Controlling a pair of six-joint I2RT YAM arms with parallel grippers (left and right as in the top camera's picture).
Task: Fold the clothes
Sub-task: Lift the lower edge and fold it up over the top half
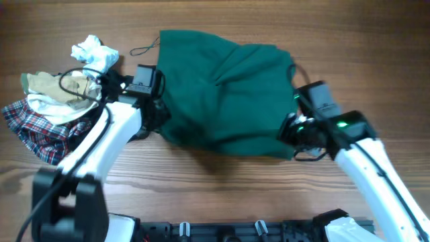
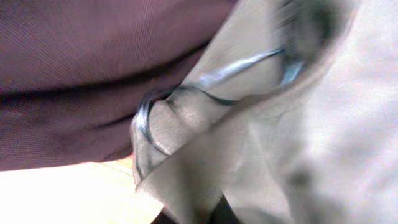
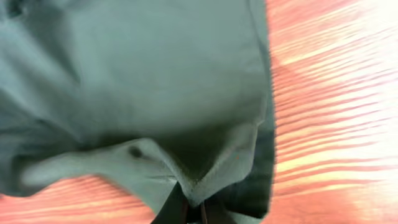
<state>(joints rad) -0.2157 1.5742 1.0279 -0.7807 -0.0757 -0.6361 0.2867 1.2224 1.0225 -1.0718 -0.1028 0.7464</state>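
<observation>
Green garment [image 1: 225,94] is spread, rumpled and unfolded, across the middle of the table [image 1: 349,33], with a diagonal crease seen near its centre. A thin dark drawstring [image 1: 144,48] is trailed out from its upper left corner onto the wood.

Left gripper [image 1: 161,114] is clenched on the garment's left edge, low on that side. In the left wrist view the frame is filled by fabric bunched right at the fingertips [image 2: 214,216]. Colours there are washed out to grey and purple; the grey is probably the same green cloth and the purple a dark garment from the pile, but that cannot be confirmed from that view alone. A strip of bare table is seen at bottom left.

Right gripper [image 1: 290,132] is clenched on the garment's lower right edge. In the right wrist view a hem fold is pinched between the dark fingertips [image 3: 177,214] at the bottom of the frame. The cloth is draped up and away from them, with wood grain exposed to the right.

The two grippers are set well apart, one at each side of the garment.

A separate pile is sat at the table's left edge, its dark garment reaching the green cloth: white garment [image 1: 94,52] at top, beige garment [image 1: 50,84] in the middle, plaid garment [image 1: 30,128] lowest. The pile is partly overlapped by the left arm and its cable.
</observation>
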